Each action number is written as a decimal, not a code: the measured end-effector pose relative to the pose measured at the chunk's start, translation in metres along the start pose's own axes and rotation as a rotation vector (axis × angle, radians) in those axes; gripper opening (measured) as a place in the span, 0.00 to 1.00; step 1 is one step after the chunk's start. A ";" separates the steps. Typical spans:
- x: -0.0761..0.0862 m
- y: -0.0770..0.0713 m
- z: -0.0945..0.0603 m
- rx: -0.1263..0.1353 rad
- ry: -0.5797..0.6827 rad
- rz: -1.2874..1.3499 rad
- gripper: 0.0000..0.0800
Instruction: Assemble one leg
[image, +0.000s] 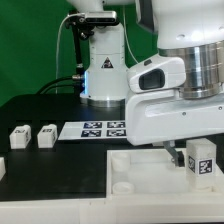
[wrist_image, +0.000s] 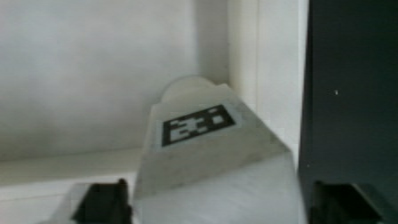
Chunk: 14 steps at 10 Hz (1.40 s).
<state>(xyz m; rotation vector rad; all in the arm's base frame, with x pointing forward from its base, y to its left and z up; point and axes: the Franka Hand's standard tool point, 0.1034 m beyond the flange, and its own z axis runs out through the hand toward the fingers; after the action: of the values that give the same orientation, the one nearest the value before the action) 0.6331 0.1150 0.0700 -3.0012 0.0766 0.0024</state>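
Claw (image: 200, 160) closing around a leg (image: 202, 157) standing in the tabletop (image: 140, 172) corner, two spare legs (image: 32, 135) — marker board (image: 103, 129) beside them

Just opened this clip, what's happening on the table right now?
The Panda arm's two-finger gripper is closing around a small white plastic leg bearing a black-and-white marker tag, standing in the large white square tabletop near its corner on the exterior view's right. The wrist view shows that leg between the fingers. Two more white legs lie on the black table beside the marker board.
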 end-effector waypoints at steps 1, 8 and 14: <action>0.000 0.000 0.000 0.002 -0.001 0.027 0.49; 0.001 0.010 0.002 0.032 -0.020 1.006 0.37; -0.002 0.012 0.002 0.040 -0.042 1.447 0.37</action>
<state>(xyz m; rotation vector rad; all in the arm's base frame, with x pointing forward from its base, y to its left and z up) 0.6310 0.1036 0.0660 -2.1925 2.0392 0.1966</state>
